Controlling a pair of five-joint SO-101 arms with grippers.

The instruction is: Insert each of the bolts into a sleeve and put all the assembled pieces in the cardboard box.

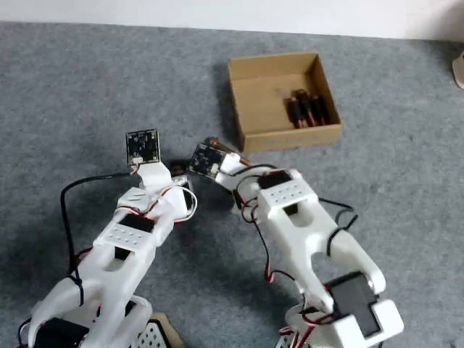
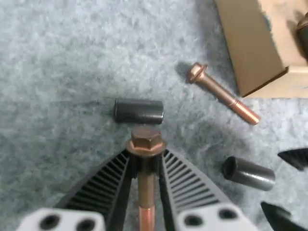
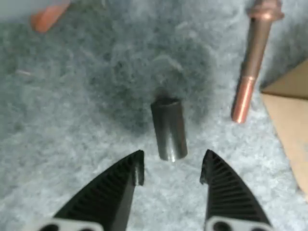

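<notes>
Grey carpet (image 1: 72,80) lies open left of the arms and right of the open brown cardboard box (image 1: 250,109). The arms stand wrist to wrist with barely a gap. Just ahead of the left gripper (image 2: 146,155), closed on a copper hex-head bolt (image 2: 146,140), a short dark cylindrical sleeve (image 2: 139,110) lies crosswise. The spread right gripper (image 3: 173,161) has a second dark sleeve (image 3: 169,129) at its mouth, touching neither finger — a loose copper bolt (image 3: 252,62) lies beside it, near the box corner. Dark assembled pieces (image 1: 308,109) take the box's right side — the remaining floor is free.

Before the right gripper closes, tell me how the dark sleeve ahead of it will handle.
The sleeve is a smooth cylinder on its side: probably rolls if nudged. It looks rigid, perhaps slippery. The fuzzy carpet likely damps rolling.
</notes>
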